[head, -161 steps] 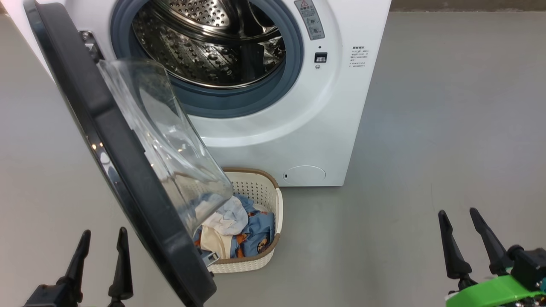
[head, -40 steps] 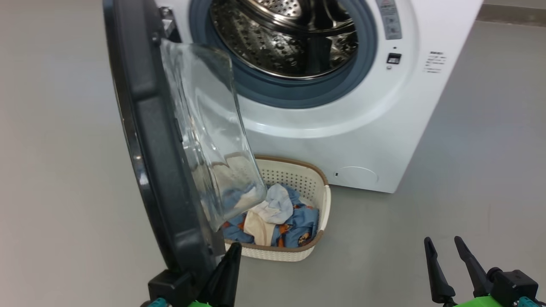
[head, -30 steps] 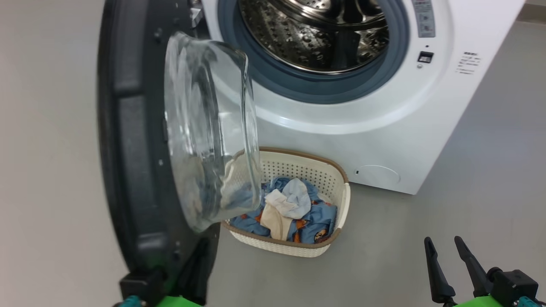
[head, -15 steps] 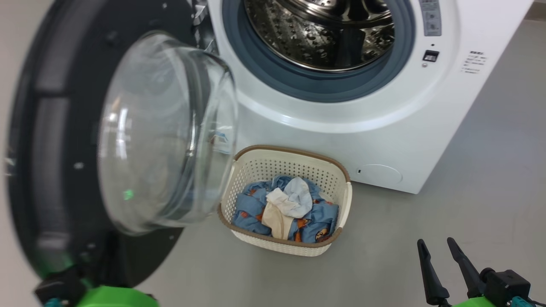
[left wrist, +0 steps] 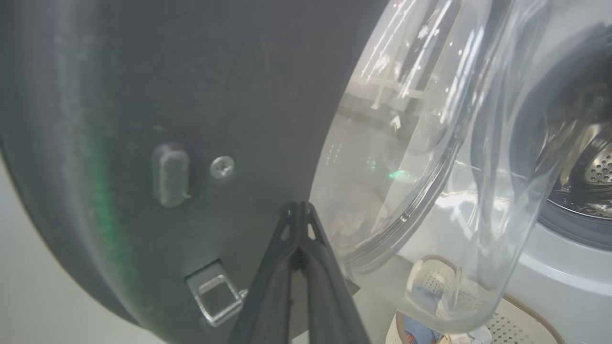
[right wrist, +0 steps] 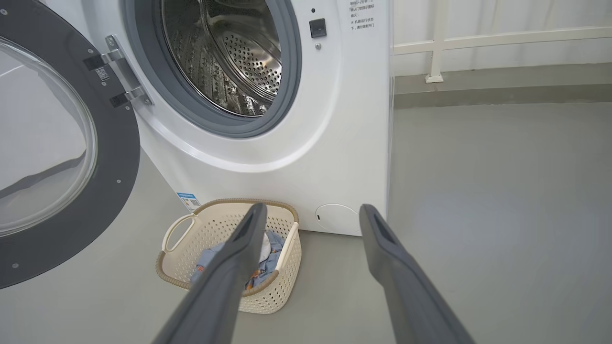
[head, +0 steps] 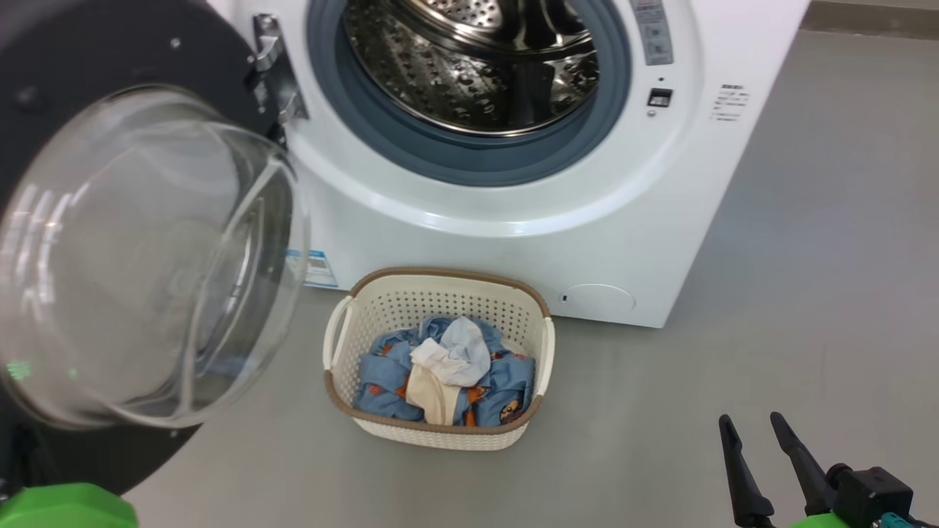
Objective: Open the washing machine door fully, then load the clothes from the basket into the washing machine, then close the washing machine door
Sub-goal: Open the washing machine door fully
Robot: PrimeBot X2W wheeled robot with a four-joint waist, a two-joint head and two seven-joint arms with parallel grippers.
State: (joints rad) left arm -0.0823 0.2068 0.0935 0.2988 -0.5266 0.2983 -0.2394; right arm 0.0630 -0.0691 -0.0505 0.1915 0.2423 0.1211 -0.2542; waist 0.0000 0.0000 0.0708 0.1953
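One basket (head: pixel 440 436) lies lengthwise along the washing machine (head: pixel 513 249) front.

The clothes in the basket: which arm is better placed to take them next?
Right, probably: the right gripper is open, free and points toward the basket; the left gripper is shut, by the washing machine door.

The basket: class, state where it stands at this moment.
In the head view the basket stands on the floor at lower centre, close in front of the washing machine, with the open washing machine door to its left.
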